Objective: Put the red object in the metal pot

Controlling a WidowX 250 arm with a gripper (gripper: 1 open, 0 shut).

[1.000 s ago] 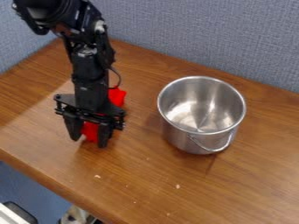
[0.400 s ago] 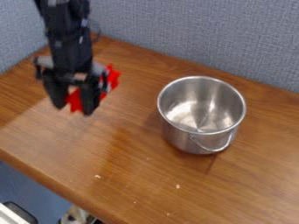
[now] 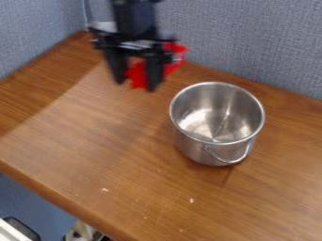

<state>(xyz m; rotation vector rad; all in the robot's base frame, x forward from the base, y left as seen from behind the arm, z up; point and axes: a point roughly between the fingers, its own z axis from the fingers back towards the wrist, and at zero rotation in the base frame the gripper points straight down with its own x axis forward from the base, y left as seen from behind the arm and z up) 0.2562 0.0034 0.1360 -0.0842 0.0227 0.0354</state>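
Observation:
My gripper [image 3: 141, 75] hangs in the air at the upper middle of the view, pointing down and shut on the red object [image 3: 164, 56]. Red shows between the black fingers [image 3: 127, 72] and sticks out to the right near the top of the jaws. The metal pot [image 3: 217, 120] stands upright on the wooden table to the lower right of the gripper, shiny and with nothing inside. The gripper is left of and above the pot's rim, apart from it.
The wooden table [image 3: 88, 141] runs from the back left to the front right, with its front edge at the lower left. A blue-grey fabric wall [image 3: 251, 38] stands behind the table.
The gripper has risen off the table with the red object in it and swung right, toward the pot. The pot has not moved.

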